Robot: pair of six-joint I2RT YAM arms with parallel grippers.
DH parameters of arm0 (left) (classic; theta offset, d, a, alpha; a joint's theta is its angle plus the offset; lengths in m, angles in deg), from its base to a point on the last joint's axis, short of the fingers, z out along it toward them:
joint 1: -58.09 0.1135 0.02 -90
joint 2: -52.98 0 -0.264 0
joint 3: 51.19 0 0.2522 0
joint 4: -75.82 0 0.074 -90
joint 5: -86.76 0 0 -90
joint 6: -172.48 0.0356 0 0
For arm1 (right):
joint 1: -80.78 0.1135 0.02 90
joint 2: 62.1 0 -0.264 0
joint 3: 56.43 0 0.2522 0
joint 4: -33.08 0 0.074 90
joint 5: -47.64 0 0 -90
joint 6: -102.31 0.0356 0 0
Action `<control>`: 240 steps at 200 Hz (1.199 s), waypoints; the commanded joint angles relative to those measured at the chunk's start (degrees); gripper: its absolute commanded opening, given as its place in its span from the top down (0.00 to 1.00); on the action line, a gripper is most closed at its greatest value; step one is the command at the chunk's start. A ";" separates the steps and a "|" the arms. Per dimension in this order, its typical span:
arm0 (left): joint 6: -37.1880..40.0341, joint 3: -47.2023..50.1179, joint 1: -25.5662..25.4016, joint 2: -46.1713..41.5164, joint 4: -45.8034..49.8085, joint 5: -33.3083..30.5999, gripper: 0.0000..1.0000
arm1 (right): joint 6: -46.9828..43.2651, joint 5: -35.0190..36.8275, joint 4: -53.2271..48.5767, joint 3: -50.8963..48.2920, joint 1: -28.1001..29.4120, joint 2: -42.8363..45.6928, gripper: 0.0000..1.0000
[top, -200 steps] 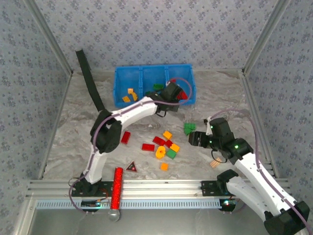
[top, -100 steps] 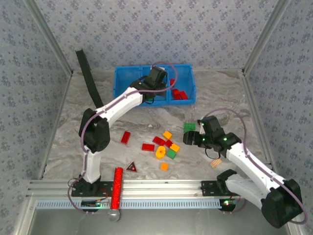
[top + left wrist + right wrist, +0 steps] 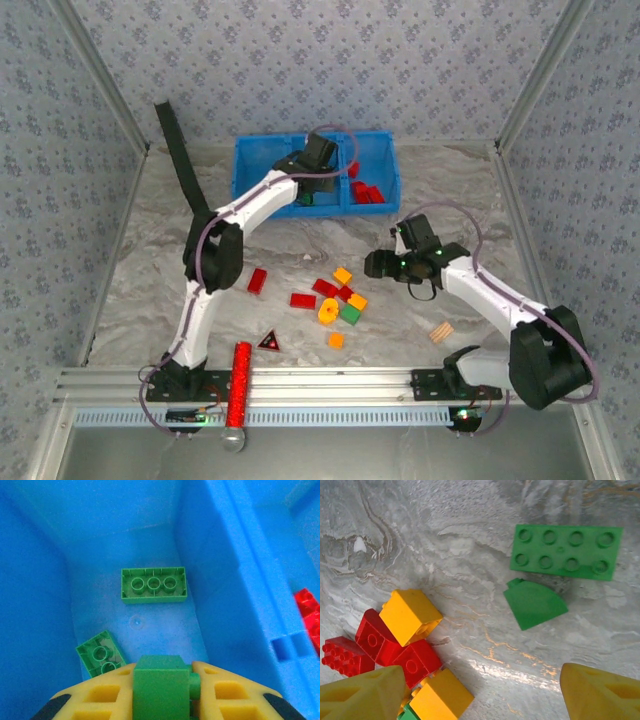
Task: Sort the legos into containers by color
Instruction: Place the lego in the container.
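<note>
The legos (image 3: 340,295) are light, stiff, slick plastic; we judge that flat opposite sides are the best hold, not the studs. Our left tool (image 3: 165,695) is clamped on one green brick (image 3: 159,677) over the tray's (image 3: 240,580) middle compartment, where a long brick (image 3: 153,585) and a short brick (image 3: 100,657) lie. Our right tool (image 3: 482,692) hangs open over the bench (image 3: 445,540), above a green plate (image 3: 565,551) and a green wedge (image 3: 532,602). In the loose pile we count four red, four yellow and one green.

readable text: none | labels: none | numbers: none
</note>
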 commanded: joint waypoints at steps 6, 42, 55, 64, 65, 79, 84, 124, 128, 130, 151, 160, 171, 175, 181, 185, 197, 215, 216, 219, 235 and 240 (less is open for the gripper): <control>-0.29 -3.30 0.79 2.07 1.78 1.89 0.90 | -2.14 -1.06 -0.95 2.53 3.01 -1.49 0.16; -0.32 -4.89 1.18 4.00 2.23 2.83 0.90 | -3.66 -0.65 -2.07 5.39 7.36 -3.20 0.16; -0.32 -5.08 1.27 4.38 2.29 2.96 0.90 | -4.89 0.05 -2.88 6.88 9.28 -4.43 0.16; -0.32 -5.10 1.31 4.46 2.19 3.08 0.90 | -6.51 0.74 -3.33 8.19 10.84 -5.43 0.16; -0.32 -5.09 1.29 4.44 2.25 3.05 0.90 | -6.76 0.82 -3.38 8.33 10.98 -5.49 0.16; -0.40 -5.05 1.35 4.66 2.17 3.25 0.90 | -11.53 2.19 -4.57 10.91 13.31 -6.79 0.16; -0.40 -4.99 1.35 4.61 2.14 3.32 0.90 | -13.33 2.64 -4.90 11.74 14.02 -7.19 0.17; -0.15 -4.77 1.36 5.14 2.36 3.88 0.89 | -28.73 -1.82 -7.21 18.91 17.64 -11.21 0.22; -0.14 -4.67 1.41 5.16 2.39 3.85 0.89 | -30.89 -2.00 -7.23 19.31 18.40 -11.35 0.23; -0.10 -4.67 1.42 5.16 2.40 3.84 0.89 | -31.90 -1.92 -7.16 19.52 18.87 -11.44 0.23; -0.19 -4.30 1.73 5.37 2.42 4.12 0.88 | -40.37 -0.99 -6.33 20.75 22.69 -12.74 0.24; -0.28 -4.13 1.89 5.32 2.55 4.36 0.86 | -43.23 -1.42 -6.11 21.36 23.26 -13.80 0.25; -0.16 -3.86 2.13 5.30 2.50 4.59 0.85 | -46.65 -1.29 -5.52 21.74 24.04 -14.88 0.25; -0.14 -3.72 2.16 5.25 2.49 4.74 0.83 | -47.58 -1.29 -5.33 21.75 24.29 -15.14 0.25; -0.14 -3.48 2.23 5.16 2.42 4.82 0.82 | -49.19 -1.01 -4.87 21.61 24.83 -15.58 0.25; -0.19 -3.29 2.31 5.05 2.32 4.79 0.81 | -50.06 -0.87 -4.56 21.58 25.10 -15.93 0.25; -0.14 -2.72 2.42 4.80 1.94 5.02 0.79 | -53.29 -2.45 -3.58 21.14 25.66 -16.54 0.25; -0.14 -2.20 2.68 4.61 1.64 5.52 0.75 | -57.54 -4.65 -0.78 19.12 26.42 -16.83 0.25; -0.14 -2.19 2.68 4.61 1.67 5.55 0.74 | -57.63 -4.69 -0.56 19.03 26.50 -16.86 0.25; -0.14 -2.18 2.64 4.68 1.70 5.57 0.74 | -58.20 -4.65 -0.15 18.81 26.67 -16.94 0.24; -0.23 -1.79 2.71 4.65 1.37 5.62 0.70 | -59.71 -4.62 0.86 18.66 27.15 -18.34 0.24; -0.23 -1.68 2.81 4.68 1.27 5.72 0.69 | -60.08 -4.62 0.86 19.03 27.23 -18.88 0.24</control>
